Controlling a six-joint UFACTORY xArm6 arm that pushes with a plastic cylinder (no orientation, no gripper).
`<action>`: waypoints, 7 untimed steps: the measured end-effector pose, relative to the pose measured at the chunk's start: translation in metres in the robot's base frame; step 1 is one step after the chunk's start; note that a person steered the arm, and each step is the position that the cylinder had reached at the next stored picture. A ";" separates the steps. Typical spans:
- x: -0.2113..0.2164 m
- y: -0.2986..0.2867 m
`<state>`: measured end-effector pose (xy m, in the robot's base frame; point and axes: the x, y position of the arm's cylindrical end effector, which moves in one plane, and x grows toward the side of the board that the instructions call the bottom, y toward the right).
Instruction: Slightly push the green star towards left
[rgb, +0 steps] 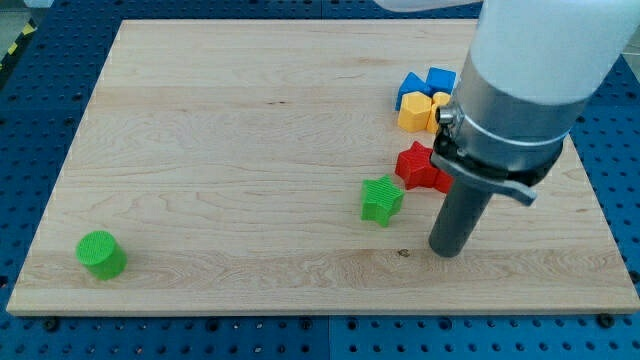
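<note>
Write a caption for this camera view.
My tip rests right of the green star, ready to nudge it left.

**Nothing to read on the board**

No readable text anywhere here: no letters, no numbers, no brand marks, no signs. The wooden board (250, 150) shows only bare grain. The coloured blocks carry plain ribbed faces, without labels. The arm's pale housing (540, 50) and metal clamp (490, 150) show no print that can be made out. The blue perforated surface (40, 100) around the board is unmarked too.

Bright even light, soft shadows, sharp focus.
</note>
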<state>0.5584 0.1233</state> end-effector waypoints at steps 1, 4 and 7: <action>-0.008 0.000; -0.012 -0.014; -0.034 -0.017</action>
<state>0.5247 0.1067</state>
